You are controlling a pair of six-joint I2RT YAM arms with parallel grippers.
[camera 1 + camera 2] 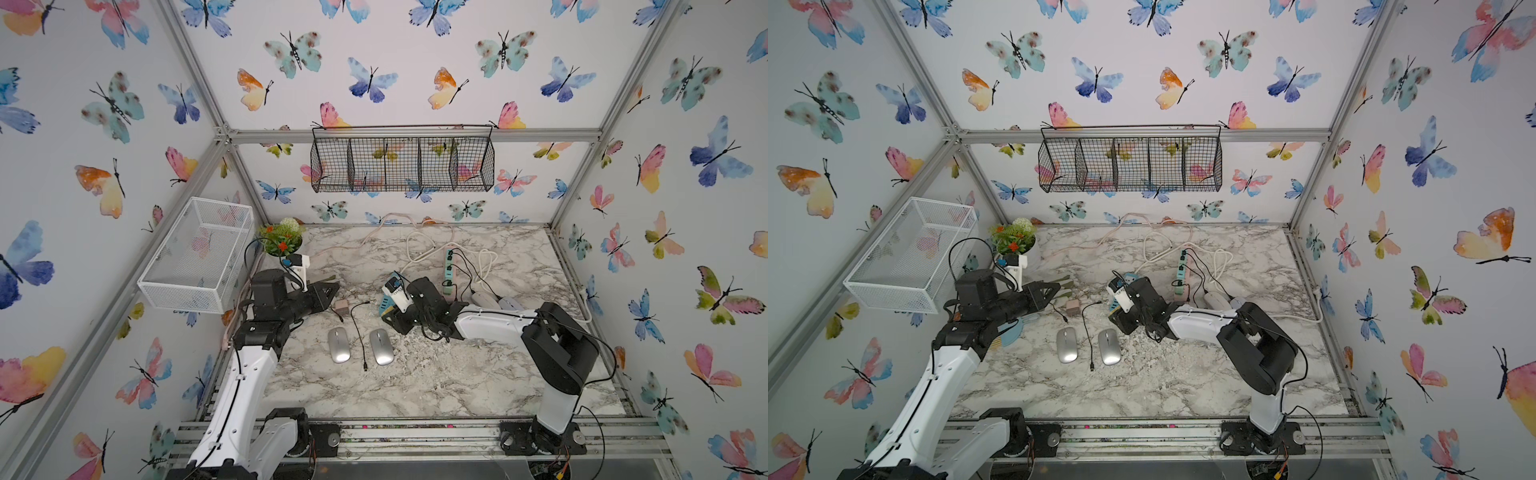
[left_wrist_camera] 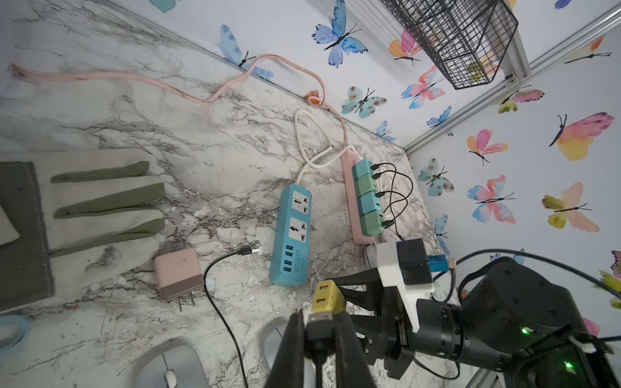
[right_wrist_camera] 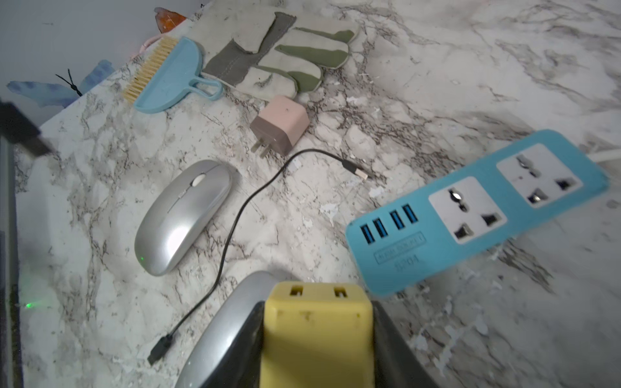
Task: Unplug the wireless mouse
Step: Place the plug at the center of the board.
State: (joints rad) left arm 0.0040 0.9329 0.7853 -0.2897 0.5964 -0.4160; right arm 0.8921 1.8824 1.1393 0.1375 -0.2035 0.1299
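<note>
Everywhere butterfly wallpaper (image 1: 415,95); chipped marble tabletop (image 1: 415,386) bears silver mice (image 1: 339,345).

I recorded one mouse (image 1: 339,345) and the other mouse (image 1: 381,347) as silver. The table (image 1: 415,386) was white marble with grey veins. The adapter (image 3: 317,336) was yellow, the plug (image 2: 317,331) black, the strip (image 3: 470,208) blue with white sockets, the charger (image 3: 284,126) pink and brown, the brush (image 3: 168,74) blue. The walls (image 1: 415,104) carried multicoloured butterflies.

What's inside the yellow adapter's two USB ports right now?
Both ports look empty. The right hand grips the yellow adapter; the left hand holds a black USB plug apart from it. The adapter's rear end is hidden in the grip.
</note>
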